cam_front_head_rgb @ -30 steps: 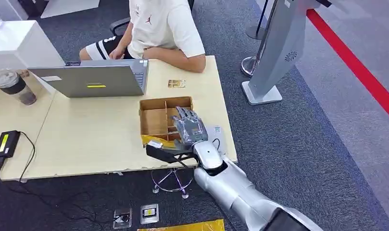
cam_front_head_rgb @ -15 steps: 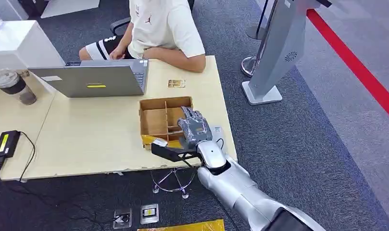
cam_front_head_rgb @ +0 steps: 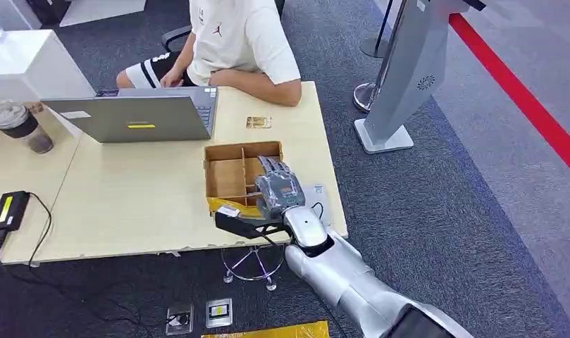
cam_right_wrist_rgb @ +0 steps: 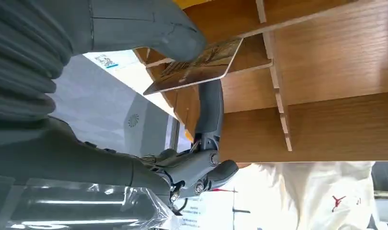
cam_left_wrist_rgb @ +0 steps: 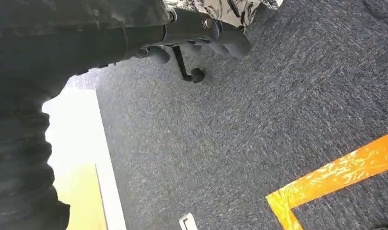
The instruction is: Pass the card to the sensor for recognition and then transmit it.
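The card [cam_right_wrist_rgb: 196, 67] is thin, flat and stiff, and I think it is very light and a bit slippery, so a pinch on its two flat faces near one edge is the way to hold it. Squeeze too softly and it could slide out. It looks golden brown with a pale pattern on it, and it has rounded corners.

Right now the card is pinched in my right hand [cam_front_head_rgb: 278, 189], the thick thumb on one face and a dark finger under the other. It sits just above the wooden box [cam_front_head_rgb: 225, 176], over one of the little compartments, and I cannot tell whether its far edge touches a divider. Much of the card sticks out past the fingers [cam_right_wrist_rgb: 208, 110], which is good for showing it to a reader.

The box stands on the pale worktop [cam_front_head_rgb: 127, 204], close to the near edge. A white flat pad [cam_front_head_rgb: 318, 198] lies just beside the box (I guess this is the sensor, but I am not sure). A second small card [cam_front_head_rgb: 258, 122] lies further back on the worktop, near a person's arm [cam_front_head_rgb: 264, 83]. A laptop [cam_front_head_rgb: 137, 116] is open on the far side.

I cannot tell how the fingers of my left hand are set.
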Available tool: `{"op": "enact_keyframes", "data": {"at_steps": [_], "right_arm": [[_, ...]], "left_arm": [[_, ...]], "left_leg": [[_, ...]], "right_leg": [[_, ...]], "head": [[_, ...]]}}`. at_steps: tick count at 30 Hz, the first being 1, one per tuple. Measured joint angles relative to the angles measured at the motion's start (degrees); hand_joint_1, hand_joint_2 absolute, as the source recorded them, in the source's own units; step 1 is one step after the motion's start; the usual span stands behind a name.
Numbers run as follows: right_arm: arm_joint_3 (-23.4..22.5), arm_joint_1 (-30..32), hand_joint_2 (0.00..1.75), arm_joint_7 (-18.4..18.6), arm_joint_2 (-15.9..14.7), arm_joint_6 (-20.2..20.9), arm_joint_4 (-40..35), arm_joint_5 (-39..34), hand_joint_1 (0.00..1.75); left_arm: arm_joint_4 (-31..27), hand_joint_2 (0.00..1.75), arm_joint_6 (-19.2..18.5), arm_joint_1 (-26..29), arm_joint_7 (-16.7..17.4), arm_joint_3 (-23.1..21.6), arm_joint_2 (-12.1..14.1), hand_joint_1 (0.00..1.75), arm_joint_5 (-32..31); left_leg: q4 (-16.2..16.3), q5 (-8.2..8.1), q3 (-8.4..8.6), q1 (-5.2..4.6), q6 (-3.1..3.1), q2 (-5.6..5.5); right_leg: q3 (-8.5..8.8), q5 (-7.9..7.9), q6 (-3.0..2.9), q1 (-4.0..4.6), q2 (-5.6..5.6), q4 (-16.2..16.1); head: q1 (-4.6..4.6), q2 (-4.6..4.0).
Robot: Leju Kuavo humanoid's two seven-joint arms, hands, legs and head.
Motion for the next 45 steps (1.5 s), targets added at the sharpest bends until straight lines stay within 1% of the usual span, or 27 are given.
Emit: {"op": "enact_keyframes", "data": {"at_steps": [1,2,3,5,6,8,9,10,11,12,13,15,17,18,19,23,24,25,27,31,34,37,41,43,45], "right_arm": [[0.0,-0.01,1.75,-0.02,0.02,0.0,0.0,-0.07,1.12],[0.0,-0.01,1.75,-0.07,0.02,0.0,0.0,-0.09,1.12],[0.0,-0.01,1.75,-0.07,0.02,0.02,0.0,-0.09,1.2],[0.0,-0.01,1.75,-0.07,0.02,0.02,0.0,-0.13,1.19],[0.0,-0.01,1.75,-0.07,0.02,0.02,0.0,-0.13,1.24],[0.0,-0.02,1.75,-0.07,0.02,0.11,0.0,-0.13,1.24],[0.0,-0.02,1.75,-0.02,0.02,0.13,0.0,-0.13,1.2],[0.0,-0.03,1.75,0.06,0.02,0.15,0.0,-0.13,1.12],[0.0,-0.03,1.75,0.17,0.02,0.17,0.0,-0.13,1.12],[0.0,-0.03,1.75,0.35,0.02,0.26,0.02,-0.13,1.2],[0.0,-0.03,1.75,0.57,0.0,0.33,0.02,-0.13,1.24],[0.0,-0.06,1.75,0.66,0.0,0.35,0.24,-0.24,1.26],[-0.02,-0.12,1.75,0.96,0.0,0.33,0.33,-0.26,1.33],[-0.02,-0.17,1.75,1.14,0.0,0.31,0.37,-0.28,1.47],[-0.02,-0.22,1.75,1.18,-0.02,0.28,0.44,-0.31,1.5],[-0.07,-0.33,1.75,1.11,-0.15,-0.41,0.66,-0.39,1.52],[-0.07,-0.33,1.75,1.05,-0.17,-0.66,0.66,-0.39,1.59],[-0.11,-0.35,1.75,0.92,-0.2,-1.05,0.66,-0.41,1.75],[-0.2,-0.35,1.75,0.35,-0.2,-2.28,0.66,-0.41,1.75],[-0.79,-0.36,1.75,-0.7,-0.24,-6.21,-0.79,-0.13,1.75],[-1.12,-0.15,1.75,-0.77,-0.59,-7.3,-3.81,0.59,1.75],[-2.21,1.04,1.75,-0.85,-1.23,-10.41,-9.85,1.66,1.75],[-4.02,3.23,1.75,-1.38,-2.76,-14.08,-21.78,3.21,1.75],[-5.01,4.37,1.75,-2.27,-3.45,-17.47,-27.62,3.43,1.75],[-5.73,5.25,1.75,-2.97,-4.0,-19.57,-32.88,3.63,1.75]], "left_arm": [[0.0,1.75,0.0,0.0,0.0,0.0,0.0,0.0,0.0],[0.0,1.75,0.02,0.0,0.0,0.0,0.0,0.0,0.0],[0.0,1.75,0.04,0.0,0.0,0.0,0.0,0.0,0.0],[0.0,1.75,0.07,0.0,0.0,0.0,0.0,0.0,0.0],[0.0,1.75,0.09,0.0,0.0,0.0,0.0,0.0,0.0],[0.0,1.75,0.13,0.0,0.0,0.0,0.0,0.0,0.0],[0.0,1.75,0.13,0.0,0.0,0.0,0.0,0.0,0.0],[0.0,1.75,0.15,0.0,0.0,0.0,0.0,0.0,0.0],[0.0,1.75,0.15,0.0,0.0,0.0,0.0,0.0,0.0],[0.0,1.75,0.17,0.0,0.0,0.0,0.0,0.0,0.0],[0.0,1.75,0.17,0.0,0.0,0.0,0.0,0.0,-0.02],[0.0,1.75,0.17,0.0,0.0,0.0,0.0,0.0,-0.09],[0.0,1.75,0.17,0.0,0.0,0.0,0.0,0.0,-0.15],[0.0,1.75,0.17,0.0,0.0,0.0,0.0,0.0,-0.18],[0.0,1.75,0.17,0.0,-0.02,0.0,0.0,0.0,-0.17],[0.0,1.75,0.15,0.0,-0.17,0.0,0.0,0.0,-0.24],[0.0,1.75,0.15,0.0,-0.17,0.0,0.0,0.0,-0.24],[0.0,1.75,0.17,0.0,-0.2,0.0,0.0,0.0,-0.22],[0.0,1.75,0.17,0.0,-0.2,0.0,0.0,0.0,-0.2],[0.0,1.75,0.17,0.01,-0.2,0.0,0.0,0.0,-0.13],[0.0,1.75,0.2,0.01,-0.2,0.0,0.0,0.0,-0.07],[0.0,1.75,0.2,0.06,-0.44,0.0,0.0,0.0,-0.07],[0.0,1.75,0.2,0.11,-0.85,0.0,0.02,0.0,-0.28],[0.0,1.75,0.2,0.22,-0.87,0.0,0.02,0.0,-0.42],[0.0,1.75,0.2,0.26,-0.98,0.0,0.07,0.0,-0.7]], "left_leg": [[0.0,0.0,0.0,0.0,0.0,0.0],[0.0,0.0,0.0,0.0,0.0,0.0],[0.0,0.0,0.0,0.0,0.0,-0.01],[0.0,0.0,0.0,0.0,0.0,0.0],[0.0,0.0,0.0,0.0,0.0,0.0],[0.0,0.0,0.0,0.0,0.0,0.0],[0.0,0.0,0.0,0.0,0.0,0.0],[0.0,0.0,0.0,0.0,0.0,0.0],[0.0,0.0,0.0,0.0,0.0,0.0],[0.0,0.0,0.0,0.0,0.0,0.0],[0.0,0.0,0.0,0.0,0.0,0.0],[0.0,0.0,0.0,0.0,0.0,0.0],[0.0,0.0,0.0,0.0,0.0,0.0],[0.0,0.0,0.0,0.0,0.0,0.0],[0.0,0.0,0.0,0.0,0.0,0.0],[0.0,0.0,0.0,0.0,0.0,0.0],[0.0,0.0,0.0,0.0,0.0,0.0],[0.0,0.0,0.0,0.0,0.0,0.0],[0.0,0.0,0.0,0.0,0.0,0.0],[0.0,0.0,0.0,0.0,0.0,0.0],[0.0,0.0,0.01,0.0,0.0,0.0],[0.0,0.0,0.01,0.0,0.0,0.0],[0.01,0.0,0.01,0.0,0.0,0.0],[0.01,0.0,0.01,-0.01,0.0,0.01],[0.01,-0.01,0.03,0.0,0.0,0.1]], "right_leg": [[0.0,0.0,0.0,0.0,0.0,0.0],[0.0,0.0,0.0,0.0,0.0,0.0],[0.0,0.0,0.0,0.0,0.0,0.0],[0.0,0.0,0.0,0.0,0.0,0.0],[0.0,0.0,0.0,0.0,0.0,0.0],[0.0,0.0,0.0,0.0,0.0,0.0],[0.0,0.0,0.0,0.0,0.0,0.0],[0.0,0.0,0.0,0.0,0.0,0.0],[0.0,0.0,0.0,0.0,0.0,0.0],[0.0,0.0,0.0,0.0,0.0,0.0],[0.0,0.0,0.0,0.0,0.0,0.0],[0.0,0.0,0.0,0.0,0.0,0.0],[0.0,0.0,0.0,0.0,0.0,0.0],[0.0,0.0,0.0,0.0,0.0,0.0],[0.0,0.0,0.0,0.0,0.0,0.0],[0.0,0.0,0.0,0.0,0.0,0.0],[0.0,0.0,0.0,0.0,0.0,0.0],[0.0,0.0,0.0,0.0,0.0,0.0],[0.0,0.0,0.0,0.0,0.0,0.0],[0.0,0.0,0.0,0.0,0.0,0.0],[-0.01,0.0,0.0,0.0,0.0,0.0],[-0.01,0.0,0.0,0.0,0.0,0.0],[-0.01,0.0,0.0,0.0,-0.01,-0.01],[-0.02,0.0,0.0,-0.01,0.0,-0.01],[-0.03,0.0,0.0,-0.01,0.02,-0.02]], "head": [[0.02,0.0],[0.02,0.0],[0.02,0.0],[0.0,0.0],[0.0,0.0],[0.02,0.0],[0.0,0.0],[0.0,0.0],[0.0,0.0],[0.0,0.0],[0.0,0.0],[0.0,0.0],[0.0,0.0],[0.0,0.0],[0.0,0.0],[0.0,0.0],[0.02,0.0],[0.0,0.0],[0.0,0.0],[0.0,0.0],[0.0,0.0],[0.02,0.0],[-0.02,0.0],[0.0,0.0],[-0.02,0.0]]}}
